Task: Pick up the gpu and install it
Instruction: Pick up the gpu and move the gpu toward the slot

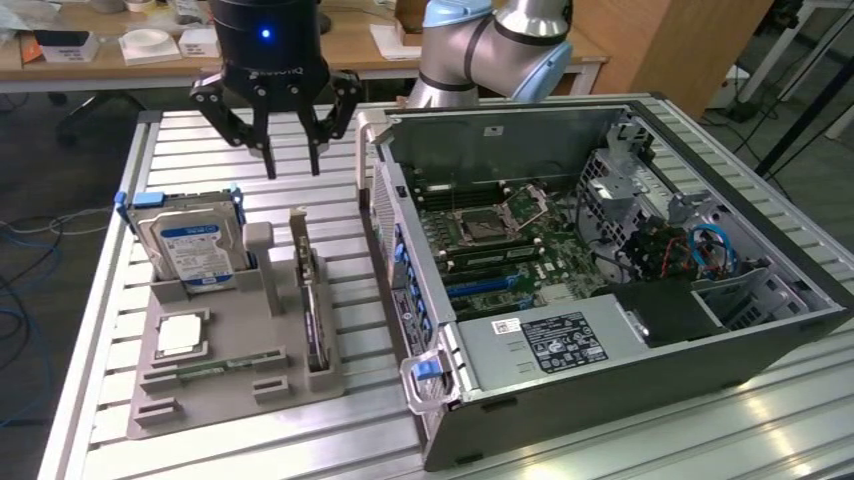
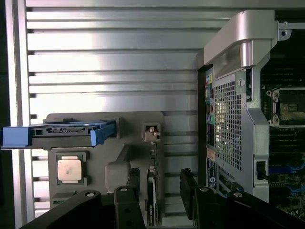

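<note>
**Exterior view.** The claw (image 1: 294, 165) hangs released and empty above the grey holder (image 1: 227, 395), over the gpu. The gpu (image 1: 310, 310) stands on edge in the holder slot nearest the open computer case (image 1: 601, 300). The hard drive (image 1: 194, 245) stands upright on the holder's other side.

**Wrist view.** The gpu (image 2: 152, 200) lies between the spread fingers (image 2: 188, 186) of the claw (image 2: 161, 181), untouched. The case wall (image 2: 233, 119) stands close beside the holder (image 2: 128, 143).

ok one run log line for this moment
gripper: jaws open, empty | hovers above grey holder, lined up over gpu | gpu: on edge in grey holder, untouched | install: not done
</note>
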Robot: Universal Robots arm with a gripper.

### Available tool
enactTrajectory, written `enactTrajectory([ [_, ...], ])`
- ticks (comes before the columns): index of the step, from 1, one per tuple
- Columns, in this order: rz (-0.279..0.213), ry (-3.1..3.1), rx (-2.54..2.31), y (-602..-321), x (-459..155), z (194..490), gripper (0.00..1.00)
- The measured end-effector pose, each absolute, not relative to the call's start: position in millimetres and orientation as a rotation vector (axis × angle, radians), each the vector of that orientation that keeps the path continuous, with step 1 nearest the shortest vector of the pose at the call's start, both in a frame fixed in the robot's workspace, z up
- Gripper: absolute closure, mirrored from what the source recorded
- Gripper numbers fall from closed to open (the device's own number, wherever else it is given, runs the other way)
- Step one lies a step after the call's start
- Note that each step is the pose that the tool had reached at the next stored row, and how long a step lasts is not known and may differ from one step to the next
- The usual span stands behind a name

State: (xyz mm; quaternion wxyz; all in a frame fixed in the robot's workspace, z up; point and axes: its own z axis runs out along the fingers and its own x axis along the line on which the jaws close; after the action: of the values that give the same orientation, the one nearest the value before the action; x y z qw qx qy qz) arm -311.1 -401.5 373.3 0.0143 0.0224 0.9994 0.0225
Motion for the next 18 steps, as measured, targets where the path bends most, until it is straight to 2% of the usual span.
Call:
enactTrajectory([
  [18,0.070,3.111,0.070,-402,-311,362,0.53],
])
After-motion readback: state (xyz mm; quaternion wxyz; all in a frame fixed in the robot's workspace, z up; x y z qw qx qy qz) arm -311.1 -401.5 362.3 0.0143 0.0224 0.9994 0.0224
